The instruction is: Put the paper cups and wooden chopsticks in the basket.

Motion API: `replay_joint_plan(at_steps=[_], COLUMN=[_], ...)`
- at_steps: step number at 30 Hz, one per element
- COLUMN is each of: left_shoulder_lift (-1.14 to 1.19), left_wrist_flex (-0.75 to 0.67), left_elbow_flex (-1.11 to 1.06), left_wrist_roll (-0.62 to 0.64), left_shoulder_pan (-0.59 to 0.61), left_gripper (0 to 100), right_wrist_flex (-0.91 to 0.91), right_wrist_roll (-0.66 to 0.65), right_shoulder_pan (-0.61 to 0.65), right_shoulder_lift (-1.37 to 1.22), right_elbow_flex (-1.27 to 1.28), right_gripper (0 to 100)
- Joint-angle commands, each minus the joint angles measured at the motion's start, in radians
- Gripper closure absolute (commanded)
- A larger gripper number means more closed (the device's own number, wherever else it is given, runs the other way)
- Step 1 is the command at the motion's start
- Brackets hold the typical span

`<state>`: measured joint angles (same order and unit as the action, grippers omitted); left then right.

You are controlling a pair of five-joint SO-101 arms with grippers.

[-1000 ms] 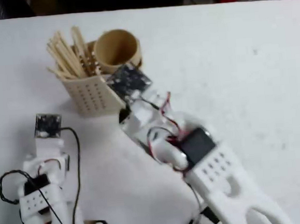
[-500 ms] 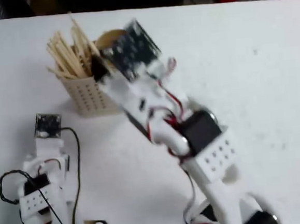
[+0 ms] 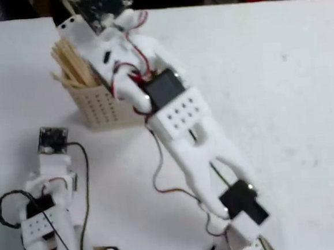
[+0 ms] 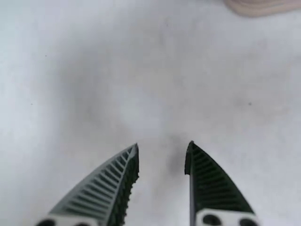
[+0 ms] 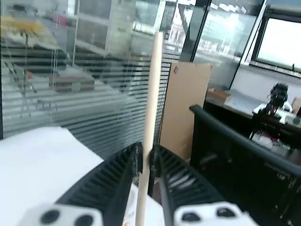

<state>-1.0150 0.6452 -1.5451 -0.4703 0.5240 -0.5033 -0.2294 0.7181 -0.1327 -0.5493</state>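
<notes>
A cream perforated basket (image 3: 99, 107) stands at the far left of the table with several wooden chopsticks (image 3: 68, 62) leaning in it. My right arm (image 3: 165, 96) stretches diagonally across the table and over the basket, hiding its right half. In the right wrist view my right gripper (image 5: 146, 150) is shut on one wooden chopstick (image 5: 153, 89), which points up toward the room beyond the table. My left arm (image 3: 48, 192) rests at the near left. Its gripper (image 4: 162, 146) is open just above bare white table.
A white table (image 3: 279, 81) has free room on the whole right side. A beige edge (image 4: 263, 5) shows beyond the left gripper. Cables (image 3: 82, 184) trail beside the left arm. Dark furniture and window blinds lie past the far edge.
The right arm swung from in front of the basket up and across it toward the far left, now covering the paper cup that stood in the basket. The left arm stayed still.
</notes>
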Motion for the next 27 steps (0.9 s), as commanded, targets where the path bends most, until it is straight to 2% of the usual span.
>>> replay_joint_plan(at_steps=[1,9,15,23,27], left_shoulder_lift=[-0.019,-0.019,-0.019,-0.019,-0.019], left_wrist_flex=[-0.017,-0.017,-0.017,-0.017,-0.017], left_elbow_flex=[0.006,0.006,0.006,0.006,0.006], left_wrist_roll=[0.008,0.008,0.008,0.008,0.008], left_shoulder_pan=[-0.012,-0.012,-0.012,-0.012,-0.012], left_gripper=[83,83,83,83,83], right_wrist_flex=[0.027,-0.001,-0.07,-0.079,-0.081], right_wrist_roll=[-0.009,-0.003,0.284,0.295,0.298], right_shoulder_pan=[0.013,0.024,0.018,0.01,0.005], right_shoulder_lift=[-0.021,-0.031,-0.031,-0.03,-0.03], right_elbow_flex=[-0.075,-0.068,-0.068,-0.068,-0.068], right_gripper=[98.1,98.1,98.1,97.9,88.5])
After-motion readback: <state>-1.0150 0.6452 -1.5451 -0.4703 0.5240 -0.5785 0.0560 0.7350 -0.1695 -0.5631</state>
